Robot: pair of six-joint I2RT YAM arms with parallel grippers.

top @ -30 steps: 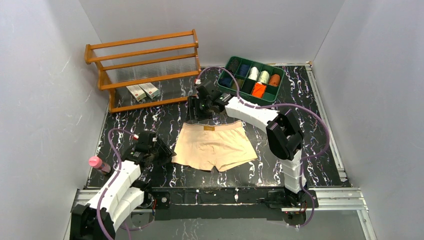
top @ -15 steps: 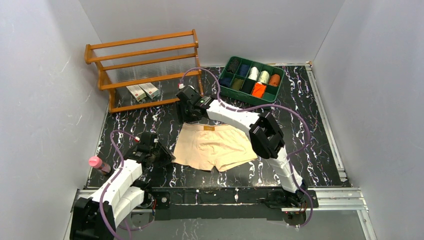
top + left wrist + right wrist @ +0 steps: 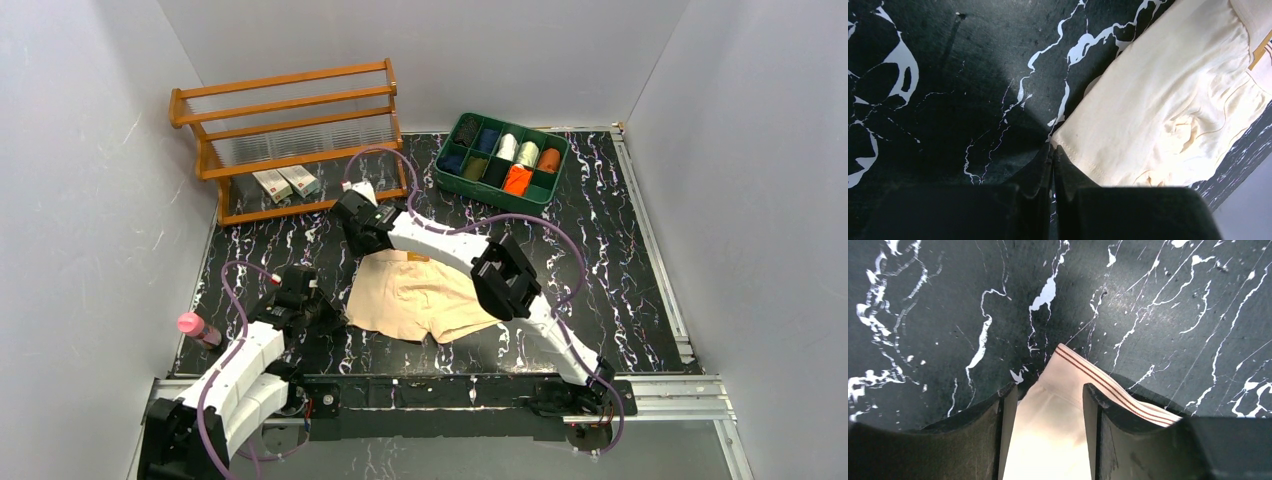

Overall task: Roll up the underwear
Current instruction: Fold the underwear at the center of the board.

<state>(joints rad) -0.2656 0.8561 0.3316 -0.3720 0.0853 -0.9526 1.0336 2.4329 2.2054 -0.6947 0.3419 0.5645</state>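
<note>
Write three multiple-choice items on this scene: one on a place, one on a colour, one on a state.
1. Where on the table is the green tray?
A. far side, right of centre
B. near left corner
C. dead centre
2. What colour is the underwear lying spread out?
A. orange
B. beige
C. blue
3. How are the right arm's fingers?
A. shut on nothing
B. out of view
C. open, astride the underwear's edge

Answers:
1 A: the top view shows it by the far edge.
2 B: the spread cloth is pale tan.
3 C: the wrist view shows cloth in the gap between them.
</note>
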